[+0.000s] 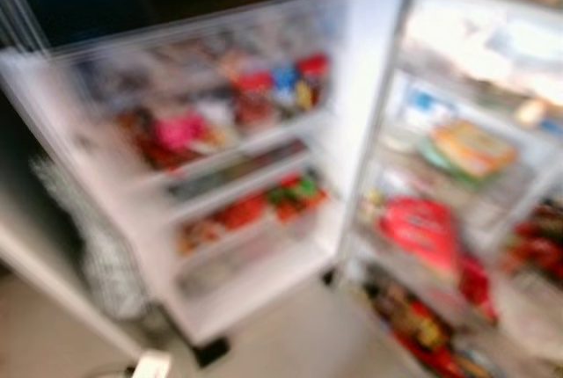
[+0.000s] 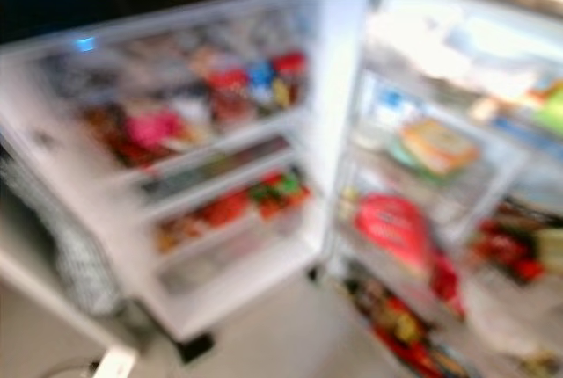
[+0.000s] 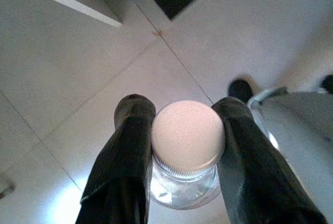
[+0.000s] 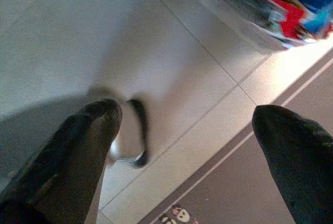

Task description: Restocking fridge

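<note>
While my left gripper (image 3: 184, 146) is clamped on the white-lidded glass jar (image 3: 187, 138) above the floor tiles (image 3: 78, 78) and my right gripper (image 4: 190, 135) hangs spread and empty, item pending: carry jar level to a free shelf in the open fridge (image 1: 369, 132).

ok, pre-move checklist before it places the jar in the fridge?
1. Left gripper has the jar: ok, fingers clamp either side of its lid.
2. Jar lid on: ok.
3. Fridge door open: ok, both door shelves and interior in sight.
4. Free spot on a shelf: cannot tell, head views blurred.
5. Right gripper free: ok, open over the floor, holding nothing.
6. Head camera steady: not ok, blurred.
</note>
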{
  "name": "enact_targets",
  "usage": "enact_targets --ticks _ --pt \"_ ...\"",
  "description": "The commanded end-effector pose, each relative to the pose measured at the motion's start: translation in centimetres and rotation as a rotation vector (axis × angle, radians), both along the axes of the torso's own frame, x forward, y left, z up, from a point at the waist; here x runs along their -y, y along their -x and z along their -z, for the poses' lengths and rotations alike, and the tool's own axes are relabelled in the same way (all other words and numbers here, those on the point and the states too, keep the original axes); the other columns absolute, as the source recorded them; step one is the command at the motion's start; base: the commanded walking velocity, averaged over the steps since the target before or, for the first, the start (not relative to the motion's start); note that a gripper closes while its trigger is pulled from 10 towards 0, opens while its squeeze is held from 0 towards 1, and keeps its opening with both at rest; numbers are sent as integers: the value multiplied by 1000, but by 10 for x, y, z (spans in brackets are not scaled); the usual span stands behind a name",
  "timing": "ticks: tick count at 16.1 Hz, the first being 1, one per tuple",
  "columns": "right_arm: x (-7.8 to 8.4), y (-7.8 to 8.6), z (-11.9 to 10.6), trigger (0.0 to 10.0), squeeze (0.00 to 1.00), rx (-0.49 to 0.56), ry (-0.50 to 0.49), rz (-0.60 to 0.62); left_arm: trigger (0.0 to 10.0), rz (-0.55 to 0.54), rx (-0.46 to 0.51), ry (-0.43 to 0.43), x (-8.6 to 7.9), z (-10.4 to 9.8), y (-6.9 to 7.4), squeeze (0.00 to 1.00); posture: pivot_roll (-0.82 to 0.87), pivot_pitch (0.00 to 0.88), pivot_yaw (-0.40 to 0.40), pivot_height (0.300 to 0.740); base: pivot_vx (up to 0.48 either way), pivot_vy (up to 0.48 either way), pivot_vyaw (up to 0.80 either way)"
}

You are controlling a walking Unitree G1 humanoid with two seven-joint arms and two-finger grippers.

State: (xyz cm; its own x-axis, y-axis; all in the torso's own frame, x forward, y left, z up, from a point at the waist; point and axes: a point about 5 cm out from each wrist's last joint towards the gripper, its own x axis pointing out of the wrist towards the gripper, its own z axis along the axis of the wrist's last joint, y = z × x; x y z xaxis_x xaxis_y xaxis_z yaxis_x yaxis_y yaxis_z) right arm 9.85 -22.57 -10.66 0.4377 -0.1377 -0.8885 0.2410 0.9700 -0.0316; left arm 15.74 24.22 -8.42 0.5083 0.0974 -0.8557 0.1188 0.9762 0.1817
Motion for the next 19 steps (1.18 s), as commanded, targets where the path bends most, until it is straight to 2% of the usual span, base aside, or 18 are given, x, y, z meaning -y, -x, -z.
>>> enact_targets --ticks 1,3,5,6,7,8,9,11,13,15,17,19 --pt "5 6 1 10000 0 -20 5 11 10000 1 60 20 3 -5 -11 0 -18 39 45 740 0 0 0" --pt "-4 5 2 10000 0 -27 -5 -15 10000 -9 143 36 5 -9 -17 0 -1 57 39 740 0 0 0" --pt "-14 -8 1 10000 0 -7 -18 -41 10000 -1 245 10 5 -16 -25 0 9 67 33 740 0 0 0" --pt "-18 -13 1 10000 0 1 -21 -49 10000 -38 274 28 6 -17 -27 0 16 68 29 740 0 0 0" --pt "-20 -18 0 10000 0 5 -21 -68 10000 57 580 48 32 -64 -99 0 14 71 25 740 0 0 0" --pt "-18 -17 0 10000 0 5 -20 -68 10000 62 610 57 34 -68 -103 0 13 71 24 740 0 0 0" --pt "-14 -15 -1 10000 0 3 -16 -67 10000 88 700 86 41 -82 -115 0 10 70 22 740 0 0 0" --pt "-11 -13 -1 10000 0 -3 -11 -71 10000 137 804 156 54 -99 -126 0 12 67 22 740 0 0 0" --pt "-9 -12 0 10000 0 -17 0 -78 10000 192 866 223 66 -109 -128 0 8 66 27 740 0 0 0" --pt "-8 -11 -1 10000 0 -14 9 -73 10000 234 905 255 72 -114 -120 0 7 69 31 740 0 0 0" --pt "-5 -14 -2 10000 0 8 12 -27 10000 233 920 264 72 -115 -112 0 7 73 32 740 0 0 0" --pt "-3 -15 -3 10000 0 10 11 -6 10000 236 920 232 66 -117 -104 0 25 76 33 740 0 0 0"
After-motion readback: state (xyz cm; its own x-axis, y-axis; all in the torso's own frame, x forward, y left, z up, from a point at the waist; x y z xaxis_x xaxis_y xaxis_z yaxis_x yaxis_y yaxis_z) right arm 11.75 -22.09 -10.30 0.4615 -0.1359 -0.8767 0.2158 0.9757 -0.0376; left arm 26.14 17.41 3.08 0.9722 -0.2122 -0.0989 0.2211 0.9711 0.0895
